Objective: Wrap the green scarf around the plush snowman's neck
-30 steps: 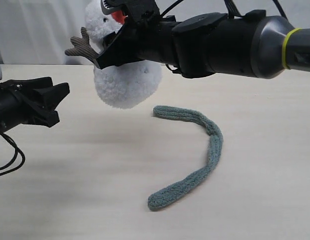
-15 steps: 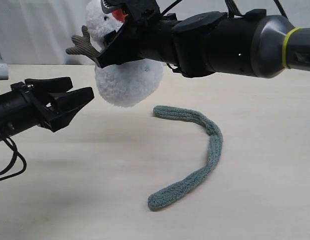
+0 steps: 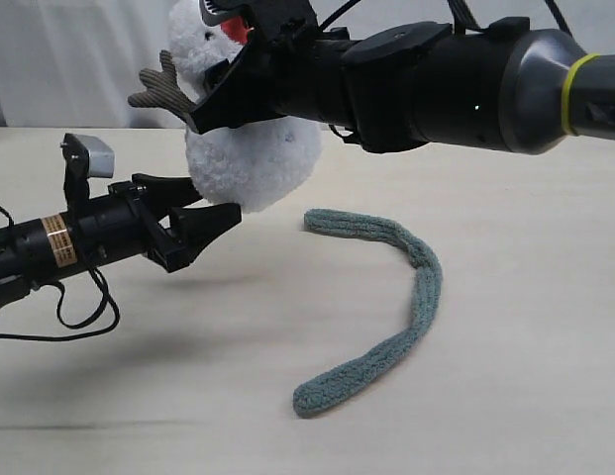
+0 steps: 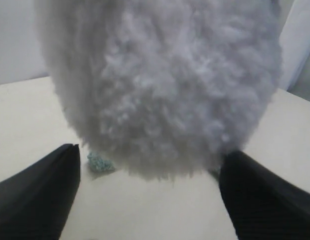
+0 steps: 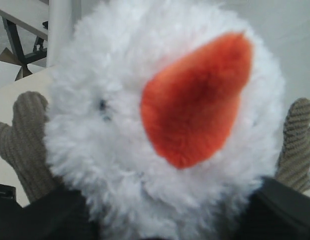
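Note:
The plush snowman point(image 3: 253, 163) hangs above the table, its white body ball low and its head and orange nose point(image 3: 235, 30) at the top. My right gripper point(image 3: 216, 79) is shut on it around the neck, which the black fingers hide. Close up, the nose point(image 5: 194, 100) and both brown twig arms point(image 5: 25, 135) fill the right wrist view, with the right gripper point(image 5: 159, 215) at the frame's edge. My left gripper point(image 3: 213, 203) is open just below and left of the body. The left gripper point(image 4: 152, 152) has a finger on each side of the snowman point(image 4: 159, 85). The green scarf point(image 3: 416, 287) lies curved on the table, untouched.
The pale wooden table point(image 3: 139, 396) spreads under both arms. A white curtain point(image 3: 69, 59) hangs at the back. A black cable point(image 3: 84, 307) loops down from the left arm. A bit of scarf point(image 4: 97, 162) shows beyond the snowman's body.
My left gripper has moved right, up to the underside of the snowman, and its jaws have opened wider. The right arm, snowman and scarf have stayed put.

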